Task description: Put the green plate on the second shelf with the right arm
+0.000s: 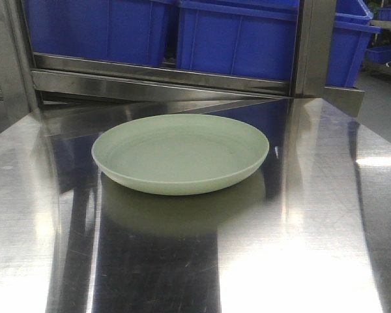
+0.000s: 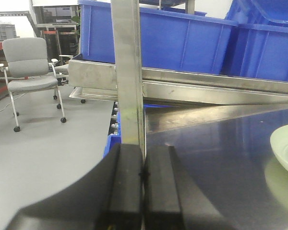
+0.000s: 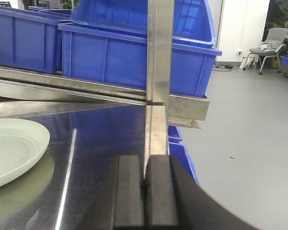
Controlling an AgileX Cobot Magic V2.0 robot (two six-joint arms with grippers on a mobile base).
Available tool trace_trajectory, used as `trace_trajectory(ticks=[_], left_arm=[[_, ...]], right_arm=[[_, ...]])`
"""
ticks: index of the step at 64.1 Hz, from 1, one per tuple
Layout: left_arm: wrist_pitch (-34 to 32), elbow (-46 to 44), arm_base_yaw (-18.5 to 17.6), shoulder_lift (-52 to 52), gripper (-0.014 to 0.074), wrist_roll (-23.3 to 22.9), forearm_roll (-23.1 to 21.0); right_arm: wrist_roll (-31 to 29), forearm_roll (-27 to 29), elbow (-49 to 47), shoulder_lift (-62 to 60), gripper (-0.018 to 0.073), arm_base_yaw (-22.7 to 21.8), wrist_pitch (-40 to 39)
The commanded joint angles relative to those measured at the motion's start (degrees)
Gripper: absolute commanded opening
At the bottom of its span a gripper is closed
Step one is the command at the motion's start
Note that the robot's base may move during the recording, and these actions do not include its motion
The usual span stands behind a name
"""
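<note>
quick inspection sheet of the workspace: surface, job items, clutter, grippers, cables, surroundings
surface: shiny steel table, strongly reflective
job's things: green plate sits flat and right way up near the table's middle, empty, not held
clutter: nothing seen on the table besides the plate
grippers: left gripper shut, empty, at the table's left edge in line with a steel post; right gripper shut, empty, at the right edge; neither touches the plate
cables: nothing seen on the table
surroundings: rack shelf behind the table is loaded with blue bins; grey office chair on the open floor to the left
</note>
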Motion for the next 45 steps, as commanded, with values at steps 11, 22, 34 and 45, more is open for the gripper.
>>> trace_trajectory(ticks=[11,22,34,45], left_arm=[[-4.3,2.3,-0.2,-1.2,0.0130,-0.1,0.0],[-4.3,2.3,-0.2,-1.2,0.0130,-0.1,0.0],[-4.3,2.3,-0.2,-1.2,0.0130,-0.1,0.0],[-4.3,2.3,-0.2,-1.2,0.0130,-0.1,0.0]], right_arm=[[0.0,-0.3,-1.2,-0.8,0.0054,-0.1,-5.0],[0.0,-0.3,-1.2,-0.8,0.0054,-0.1,-8.6],[1.6,-0.3,-1.4,-0.8,0.0054,-0.1,-21.1],[1.9,-2.6,-5.8,-0.4,0.0054,-0.1,-31.2]])
